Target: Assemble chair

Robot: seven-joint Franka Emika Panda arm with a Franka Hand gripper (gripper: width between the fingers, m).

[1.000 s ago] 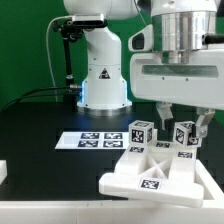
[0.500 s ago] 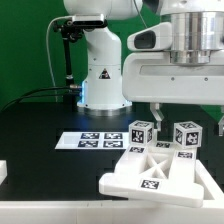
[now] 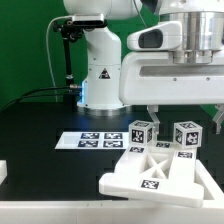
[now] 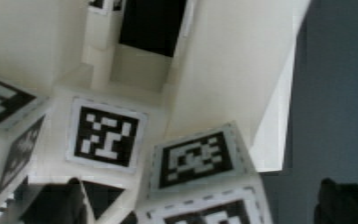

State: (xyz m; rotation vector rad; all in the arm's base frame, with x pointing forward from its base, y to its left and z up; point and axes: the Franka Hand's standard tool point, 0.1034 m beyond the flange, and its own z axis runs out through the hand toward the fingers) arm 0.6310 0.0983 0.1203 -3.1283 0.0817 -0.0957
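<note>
White plastic fills the near part of my exterior view: the chair sits partly assembled on the black table, toward the exterior view's right and close to the front edge. I read it as a slotted flat panel lying tilted, with one tag facing up at the middle of its front edge, and two square posts standing at its rear. The post on the exterior view's left and the post on the exterior view's right both carry black-and-white tags on their faces. They stand apart from each other.

Over them hangs the gripper. I see its two fingers spread wide, one on each side of the right-hand post and clear of it, gripping nothing. In the wrist view I look down on the tagged white parts close up, with a dark slot in the panel and the dark fingertips showing at the frame's edges; I cannot tell from this view whether they touch anything.

To the exterior view's left of the chair, roughly level with the posts, the marker board lies flat on the table. Further back stands the arm's white base, with a black cable beside it and a green wall behind.
</note>
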